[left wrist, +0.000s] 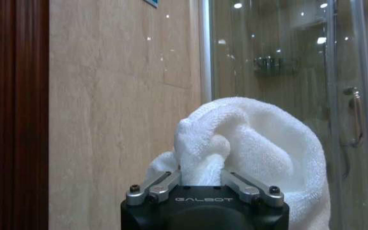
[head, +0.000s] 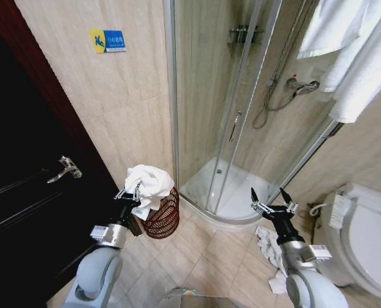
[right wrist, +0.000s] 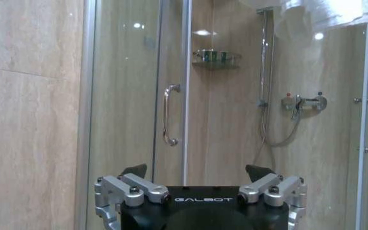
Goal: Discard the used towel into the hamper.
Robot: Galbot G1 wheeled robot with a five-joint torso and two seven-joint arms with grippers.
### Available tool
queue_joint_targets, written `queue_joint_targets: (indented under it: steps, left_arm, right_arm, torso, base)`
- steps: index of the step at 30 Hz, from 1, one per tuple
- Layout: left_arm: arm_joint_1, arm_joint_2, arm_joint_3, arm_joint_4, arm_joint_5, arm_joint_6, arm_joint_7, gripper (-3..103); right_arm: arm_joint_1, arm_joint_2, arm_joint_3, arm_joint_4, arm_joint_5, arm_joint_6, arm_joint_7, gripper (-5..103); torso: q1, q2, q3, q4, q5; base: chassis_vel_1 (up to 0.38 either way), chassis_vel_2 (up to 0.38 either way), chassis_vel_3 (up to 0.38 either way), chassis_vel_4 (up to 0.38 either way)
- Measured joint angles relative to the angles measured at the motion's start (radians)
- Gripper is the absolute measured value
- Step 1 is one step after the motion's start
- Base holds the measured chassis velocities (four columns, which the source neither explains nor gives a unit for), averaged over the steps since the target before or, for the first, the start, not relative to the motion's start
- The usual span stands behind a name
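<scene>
My left gripper [head: 131, 193] is shut on a bunched white towel [head: 149, 183], held up near the tiled wall. Below and a little to the right of the towel stands the hamper [head: 163, 215], a small dark reddish-brown wire basket on the floor. The left wrist view has the towel [left wrist: 254, 148] bulging up out of the gripper [left wrist: 200, 170] in front of the shower glass. On the right, my right gripper [head: 271, 198] is raised over the floor and open, with nothing in it; its spread fingers [right wrist: 134, 170] face the shower door.
A dark door with a lever handle [head: 65, 169] is on the left. The curved glass shower cabin [head: 235, 128] stands ahead. A toilet [head: 367, 237] is at the right, another white cloth [head: 270, 250] lies on the floor, and towels [head: 351, 45] hang above.
</scene>
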Motion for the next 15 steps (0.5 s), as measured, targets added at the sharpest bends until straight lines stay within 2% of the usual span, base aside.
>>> queue_joint_targets:
  steps: [9, 15]
  left_arm:
    - [-0.009, 0.000, -0.001, 0.004, 0.002, -0.001, -0.003, 10]
    - [-0.014, -0.001, 0.006, 0.011, 0.008, 0.001, -0.002, 10]
  right_arm:
    - [-0.003, 0.000, 0.000, -0.002, -0.004, 0.005, 0.000, 100]
    - [-0.003, 0.000, 0.002, -0.006, -0.021, 0.006, 0.000, 100]
  torso:
    - [0.001, 0.000, 0.000, 0.0001, 0.0000]
    - [0.000, 0.000, 0.000, 0.0000, 0.0000]
  base:
    - [-0.087, 0.105, 0.086, -0.086]
    - [-0.028, 0.018, 0.023, -0.023]
